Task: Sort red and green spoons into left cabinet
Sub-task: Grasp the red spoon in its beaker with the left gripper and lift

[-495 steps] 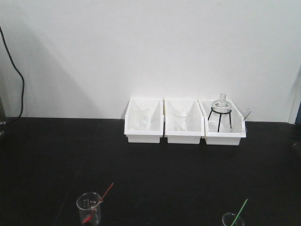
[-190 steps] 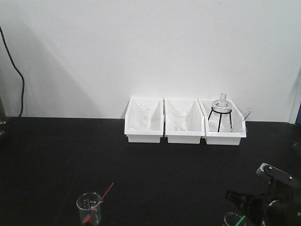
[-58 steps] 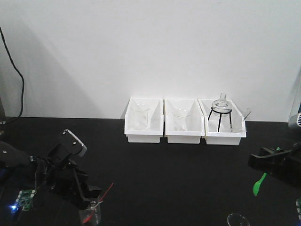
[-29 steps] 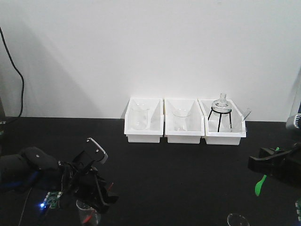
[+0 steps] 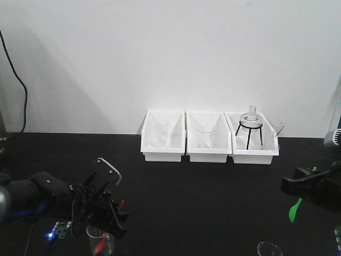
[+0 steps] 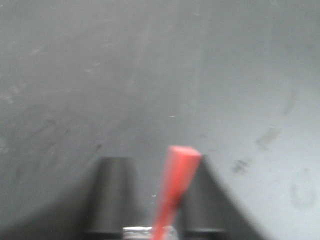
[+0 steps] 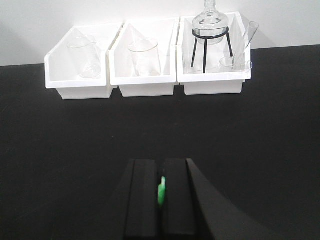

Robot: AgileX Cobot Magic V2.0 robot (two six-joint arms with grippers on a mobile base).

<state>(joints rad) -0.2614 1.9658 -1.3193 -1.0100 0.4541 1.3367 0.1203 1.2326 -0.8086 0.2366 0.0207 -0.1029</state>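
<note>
The red spoon (image 5: 100, 247) stands bowl-down in a small glass beaker (image 5: 96, 233) at the bottom left, its handle tip (image 5: 121, 203) poking up past my left gripper (image 5: 116, 217). In the left wrist view the red handle (image 6: 176, 187) rises between the spread dark fingers (image 6: 112, 197) of the left gripper (image 6: 157, 161), leaning by the right-hand one; the gripper is open. At the right edge my right gripper (image 5: 290, 184) is shut on the green spoon (image 5: 292, 210), whose bowl hangs below it. A green sliver (image 7: 161, 191) shows between the closed jaws of the right gripper (image 7: 160, 161). The left cabinet is the left white bin at the back.
Three white bins (image 5: 163, 152) (image 5: 208, 153) (image 5: 254, 156) line the back wall on the black table, holding beakers and a flask on a black stand (image 5: 250, 128). A second beaker (image 5: 269, 249) stands at the bottom right. A black cable (image 5: 21, 85) hangs at far left.
The left arm swung in from the left and its gripper came down round the red spoon's handle over the beaker. The right gripper has held the lifted green spoon still.
</note>
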